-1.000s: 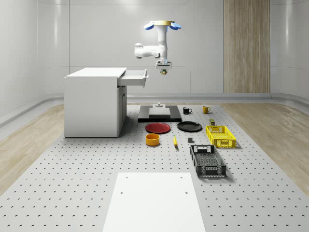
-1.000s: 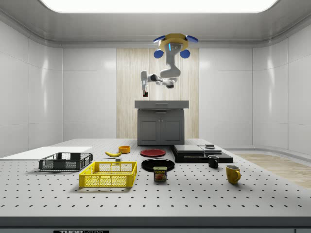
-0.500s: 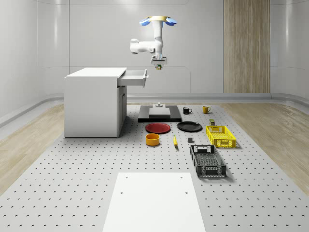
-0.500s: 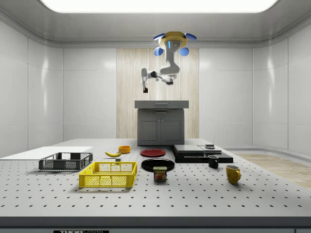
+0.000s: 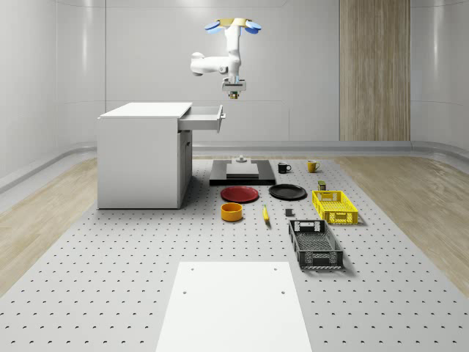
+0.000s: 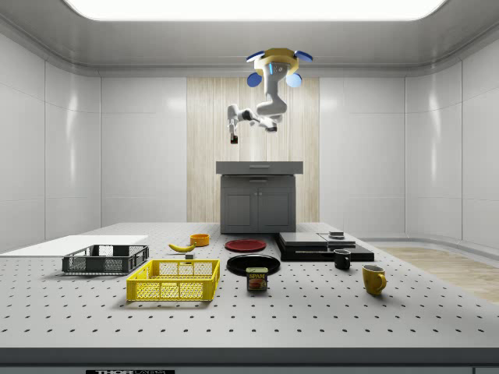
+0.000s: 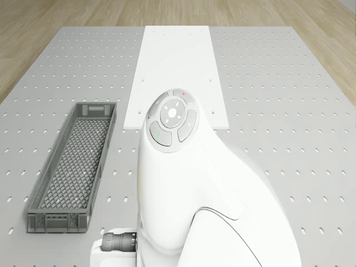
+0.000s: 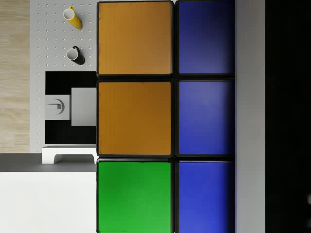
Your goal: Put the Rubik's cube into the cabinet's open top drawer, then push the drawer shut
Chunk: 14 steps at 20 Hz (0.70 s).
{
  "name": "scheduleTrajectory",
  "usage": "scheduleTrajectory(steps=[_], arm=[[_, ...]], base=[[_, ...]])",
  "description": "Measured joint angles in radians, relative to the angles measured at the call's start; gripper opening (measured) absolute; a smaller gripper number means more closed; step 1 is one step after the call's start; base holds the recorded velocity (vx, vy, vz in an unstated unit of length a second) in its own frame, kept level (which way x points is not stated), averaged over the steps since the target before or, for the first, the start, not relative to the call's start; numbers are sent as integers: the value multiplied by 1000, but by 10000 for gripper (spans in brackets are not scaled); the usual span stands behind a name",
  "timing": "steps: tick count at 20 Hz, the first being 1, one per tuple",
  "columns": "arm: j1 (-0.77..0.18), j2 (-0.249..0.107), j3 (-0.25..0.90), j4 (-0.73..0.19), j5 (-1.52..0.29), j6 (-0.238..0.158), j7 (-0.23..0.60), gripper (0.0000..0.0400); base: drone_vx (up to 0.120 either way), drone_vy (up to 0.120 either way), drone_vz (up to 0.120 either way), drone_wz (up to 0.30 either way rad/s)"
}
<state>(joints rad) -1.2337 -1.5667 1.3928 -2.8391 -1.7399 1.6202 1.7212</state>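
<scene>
The Rubik's cube (image 8: 165,116) shows orange, blue and green tiles close up in the wrist view. My gripper (image 5: 233,94) is shut on it and points straight down. The drone (image 5: 233,26) hovers high near the white cabinet (image 5: 143,158). The cabinet's top drawer (image 5: 205,116) stands pulled out toward the whole-scene view's right. The gripper hangs above the drawer's level, just past its front edge. In the side view the gripper (image 6: 233,139) is well above the cabinet (image 6: 259,199). Beside the cube, the wrist view shows the drawer front (image 8: 68,154) far below.
On the perforated table by the cabinet lie a black platform (image 5: 242,176), a red plate (image 5: 240,193), a black plate (image 5: 287,192), an orange bowl (image 5: 231,212), a yellow crate (image 5: 334,207), a grey crate (image 5: 315,244), two mugs and a white board (image 5: 234,304).
The drone and arm have moved toward the cabinet, to the whole-scene view's left, and risen. The cube stays held in the gripper.
</scene>
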Motion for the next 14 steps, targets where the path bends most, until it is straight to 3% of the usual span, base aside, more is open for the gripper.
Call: scheduleTrajectory(steps=[3, 7, 14], arm=[[0, -1, 0, 0, 1, 1, 0, 325], [-1, -3, 0, 0, 1, 3, 0, 325], [-1, -6, 1, 0, 2, 5, 1, 325]], base=[[0, -120, 0, 0], [0, -120, -120, 0], [0, -120, -29, 0]])
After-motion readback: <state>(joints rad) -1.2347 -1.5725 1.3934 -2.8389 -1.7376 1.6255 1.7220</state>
